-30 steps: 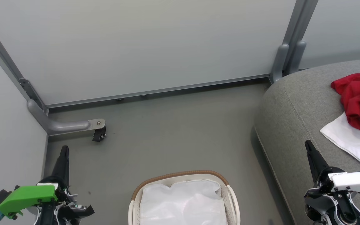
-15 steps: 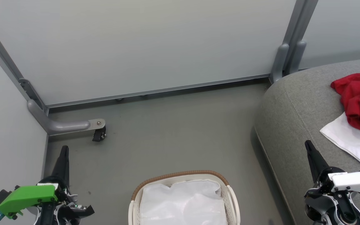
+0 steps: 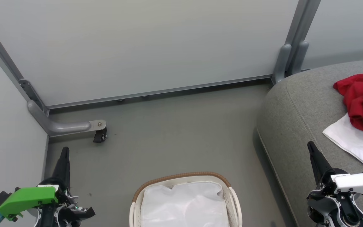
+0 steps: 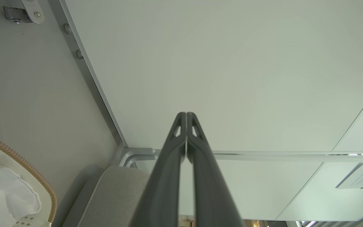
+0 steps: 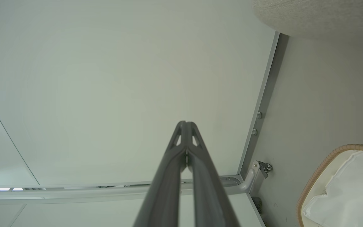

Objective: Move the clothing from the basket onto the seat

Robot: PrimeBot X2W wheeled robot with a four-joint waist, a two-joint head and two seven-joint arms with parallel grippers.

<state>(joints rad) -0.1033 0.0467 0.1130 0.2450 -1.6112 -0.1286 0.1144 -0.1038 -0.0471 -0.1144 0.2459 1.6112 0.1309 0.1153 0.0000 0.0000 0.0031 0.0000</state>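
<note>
Red clothing (image 3: 362, 101) lies bunched on the grey seat (image 3: 298, 113) at the right, partly on top of a white cloth (image 3: 351, 142) with a thin red stripe at its edge. The white basket (image 3: 181, 178) with its brown rim stands on the floor at bottom centre, holding just a glossy white liner sheet (image 3: 184, 203). Low at the left, my left gripper (image 3: 65, 151) is shut and holds nothing. My right gripper (image 3: 310, 145) is shut and empty too, above the seat's front edge. Both pairs of fingertips touch in the left wrist view (image 4: 186, 115) and the right wrist view (image 5: 186, 123).
Pale partition panels (image 3: 143, 44) close off the back and left. A grey metal foot with a black caster (image 3: 99, 135) juts onto the floor at the left, and a grey post (image 3: 290, 53) stands beside the seat. Open grey floor (image 3: 175, 132) lies between basket and panels.
</note>
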